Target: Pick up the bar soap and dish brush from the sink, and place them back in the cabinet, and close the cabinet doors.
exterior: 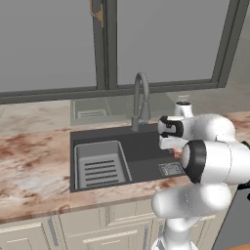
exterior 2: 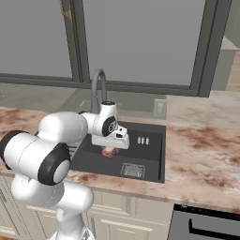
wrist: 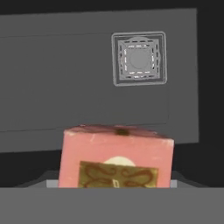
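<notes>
Hand view: pink bar soap (wrist: 116,157) bears a brown label.

We see the sink (exterior: 146,151) from behind, both sides; our hand view looks down close (drain (wrist: 139,58) ahead of jaws).

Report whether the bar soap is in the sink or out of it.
In the sink: the bar soap sits low inside the sink basin, under the hand, drain grate nearby.
</notes>
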### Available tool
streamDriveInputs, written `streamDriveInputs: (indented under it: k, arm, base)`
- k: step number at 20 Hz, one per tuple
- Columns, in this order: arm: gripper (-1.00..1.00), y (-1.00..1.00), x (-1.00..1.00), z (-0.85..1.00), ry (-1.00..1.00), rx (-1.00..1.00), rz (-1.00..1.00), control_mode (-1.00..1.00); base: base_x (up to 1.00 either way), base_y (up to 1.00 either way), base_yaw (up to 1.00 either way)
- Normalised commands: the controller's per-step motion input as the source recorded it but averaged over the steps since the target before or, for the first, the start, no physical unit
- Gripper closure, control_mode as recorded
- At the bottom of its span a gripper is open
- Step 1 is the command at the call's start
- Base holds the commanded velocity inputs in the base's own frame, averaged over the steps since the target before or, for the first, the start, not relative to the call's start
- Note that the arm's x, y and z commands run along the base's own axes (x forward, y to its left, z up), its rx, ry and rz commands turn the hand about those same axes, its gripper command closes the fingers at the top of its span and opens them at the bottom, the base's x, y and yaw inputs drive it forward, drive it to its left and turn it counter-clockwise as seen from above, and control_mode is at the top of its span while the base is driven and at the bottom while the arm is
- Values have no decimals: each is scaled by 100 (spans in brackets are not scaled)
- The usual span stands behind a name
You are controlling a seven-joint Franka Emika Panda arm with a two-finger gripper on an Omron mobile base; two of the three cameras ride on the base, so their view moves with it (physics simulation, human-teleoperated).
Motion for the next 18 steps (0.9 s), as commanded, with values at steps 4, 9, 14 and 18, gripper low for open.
streamDriveInputs:
  k: [4, 9, 14, 18]
  arm:
    - [100, 0, -32, 26, 0, 0, 0, -100]
    - [100, 2, -28, 32, 0, 0, 0, -100]
    - [100, 0, -36, 27, 0, 0, 0, -100]
    - [100, 0, -38, 33, 0, 0, 0, -100]
  base:
    - [0, 0, 0]
    - [0, 0, 0]
    - [0, 0, 0]
    - [0, 0, 0]
